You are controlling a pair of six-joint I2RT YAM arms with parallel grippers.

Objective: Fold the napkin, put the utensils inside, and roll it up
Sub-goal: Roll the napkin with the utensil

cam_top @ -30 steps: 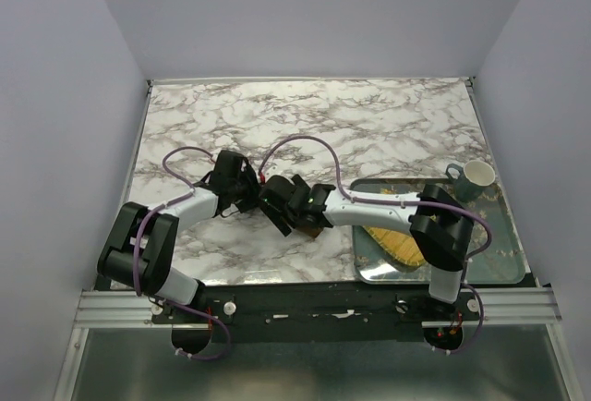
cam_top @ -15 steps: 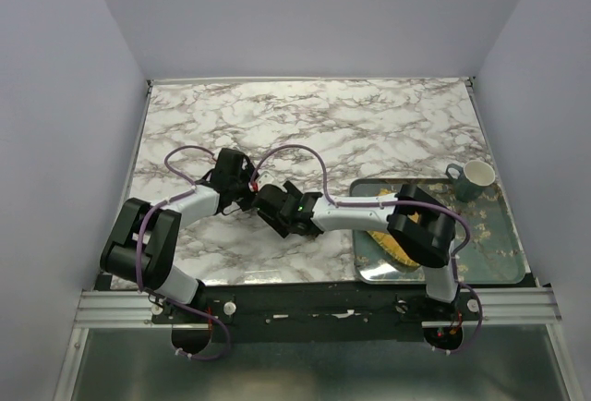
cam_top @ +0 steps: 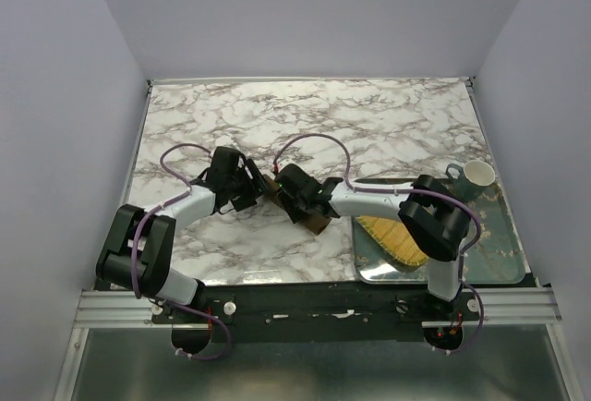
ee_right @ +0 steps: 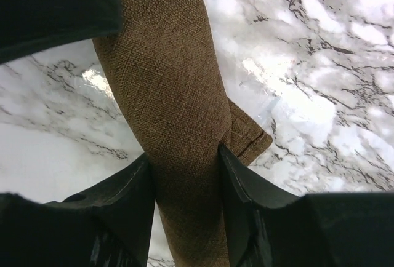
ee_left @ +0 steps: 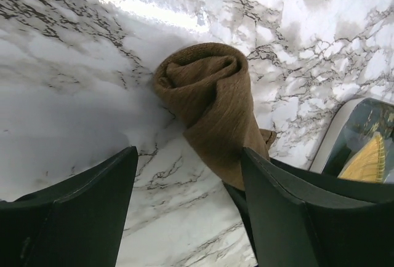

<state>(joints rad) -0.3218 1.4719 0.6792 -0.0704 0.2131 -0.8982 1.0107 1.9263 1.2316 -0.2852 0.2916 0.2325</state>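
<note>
The napkin (ee_left: 212,104) is a brown cloth rolled into a tube, lying on the marble table (cam_top: 369,124). My right gripper (ee_right: 184,156) is shut across the middle of the roll (ee_right: 172,95), both fingers pressed into the fabric. From above, the brown roll shows on both sides of that gripper (cam_top: 300,200). My left gripper (ee_left: 188,156) stands open just short of the roll's other end, with bare table between its fingers; from above it (cam_top: 247,188) is to the left of the right one. The utensils are hidden.
A glass tray (cam_top: 480,253) sits at the table's right front with a yellow woven mat (cam_top: 392,239) on it and a grey-green mug (cam_top: 471,179) at its far corner. The tray's edge (ee_left: 332,144) shows just beyond the roll.
My right gripper has closed onto the rolled napkin and shifted slightly right and farther away. My left gripper's jaws have opened wider, letting the roll go.
</note>
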